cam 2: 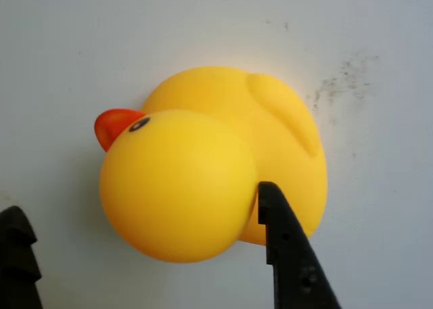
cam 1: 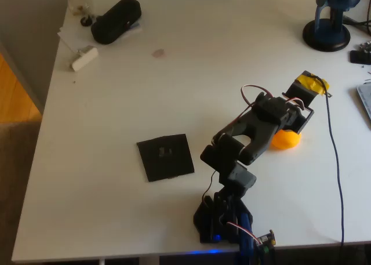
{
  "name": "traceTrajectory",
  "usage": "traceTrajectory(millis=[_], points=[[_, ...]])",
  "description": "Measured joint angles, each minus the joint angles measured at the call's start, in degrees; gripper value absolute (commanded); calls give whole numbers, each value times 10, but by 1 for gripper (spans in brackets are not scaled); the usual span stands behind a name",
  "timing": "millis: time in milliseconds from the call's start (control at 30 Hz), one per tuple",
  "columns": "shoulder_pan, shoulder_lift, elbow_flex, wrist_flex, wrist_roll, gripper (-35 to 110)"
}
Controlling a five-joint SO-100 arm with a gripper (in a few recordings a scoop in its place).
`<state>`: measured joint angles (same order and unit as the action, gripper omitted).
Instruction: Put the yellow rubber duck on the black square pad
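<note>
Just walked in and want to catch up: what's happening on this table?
A black robot arm is reaching over the yellow rubber duck, which sits on the white table. In the wrist view the open gripper straddles the duck's head, not yet closed on it. The black square pad lies bare, left of the arm in the overhead view.

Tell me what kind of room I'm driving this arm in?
Probably a home or office desk, not a lab: a white table over a wooden floor, a black oblong case beside loose papers, and a blue stand at the far edge.
</note>
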<state>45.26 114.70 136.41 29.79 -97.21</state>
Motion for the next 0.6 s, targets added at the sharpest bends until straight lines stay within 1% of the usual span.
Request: traceTrajectory(millis=[600], points=[[1, 0, -5, 0, 0, 39]])
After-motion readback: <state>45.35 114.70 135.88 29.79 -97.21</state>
